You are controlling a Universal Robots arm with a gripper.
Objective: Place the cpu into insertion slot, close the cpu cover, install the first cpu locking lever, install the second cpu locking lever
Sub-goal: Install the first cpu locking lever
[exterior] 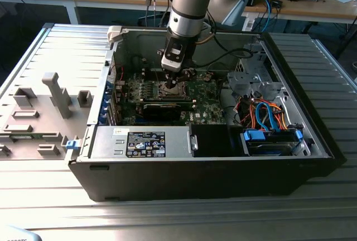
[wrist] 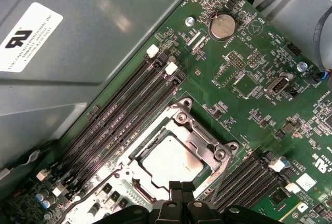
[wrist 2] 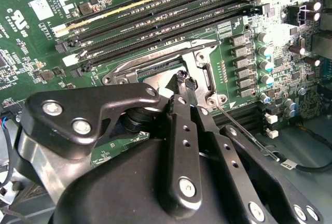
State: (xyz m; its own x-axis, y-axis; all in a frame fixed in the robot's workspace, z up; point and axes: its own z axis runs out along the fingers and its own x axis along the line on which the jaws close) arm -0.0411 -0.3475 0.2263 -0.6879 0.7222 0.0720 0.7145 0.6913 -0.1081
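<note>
1. In the exterior view, an open computer case (exterior: 196, 178) lies on a ribbed metal table (exterior: 167, 218). The arm reaches down into it from above. The gripper (exterior: 172, 82) hangs low over the green motherboard (exterior: 207, 91), right above the socket area. From here the cpu and its cover are too small and too hidden by the claw to make out. I cannot judge the claw's opening from this angle either.

2. In the second wrist view, the gripper (wrist 2: 183, 79) shows its black linkages up close. The fingertips (wrist 2: 179, 74) come to a point at the edge of the cpu cover (wrist 2: 198, 66), whose silvery frame lies flat on the board. A thin metal lever (wrist 2: 244, 129) sticks up from the socket corner, raised off the board. The long memory slots (wrist 2: 155, 22) lie just beyond the socket.

3. In the first wrist view, the cpu (wrist: 171, 162) sits in the socket with its pale metal top facing up. The cpu cover (wrist: 199, 137) is down around it, framing it on all sides. The gripper (wrist: 181, 187) stands at the socket's rim, just beside the chip. Its two fingers (wrist: 175, 195) are drawn together with no gap between them. Whether anything thin is pinched there, I cannot tell.
</note>
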